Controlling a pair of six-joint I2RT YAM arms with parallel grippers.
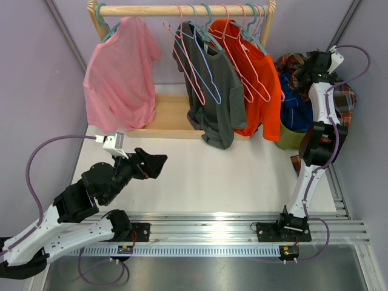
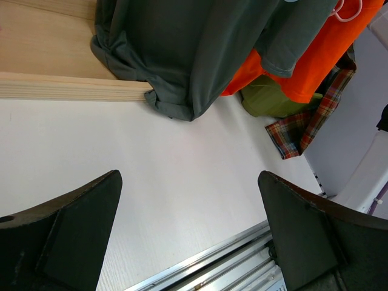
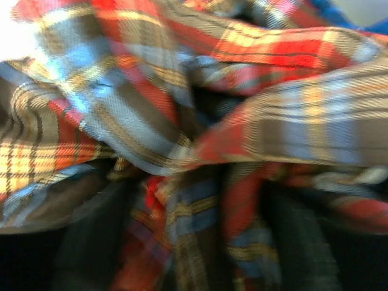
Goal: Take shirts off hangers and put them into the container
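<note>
1. left gripper (image 1: 159, 162) hovers over the worktop (image 1: 230, 176), jaws spread wide, holding nothing.
2. right gripper (image 1: 301, 71) is down in the red plaid shirt (image 3: 194, 121) heaped on the olive container (image 1: 286, 137); whether its jaws grip it, cannot tell.

We read this as robotics lab/test cell, not home; left arm (image 1: 79, 206) & right arm (image 1: 318, 145) bolted to alu rail (image 1: 212, 227) at edge of white table (image 1: 212, 176); bare lilac wall panels (image 1: 30, 79) w/ metal struts (image 1: 66, 36); exposed cabling (image 1: 33, 163); wooden rack (image 1: 157, 10) standing on tabletop.
</note>
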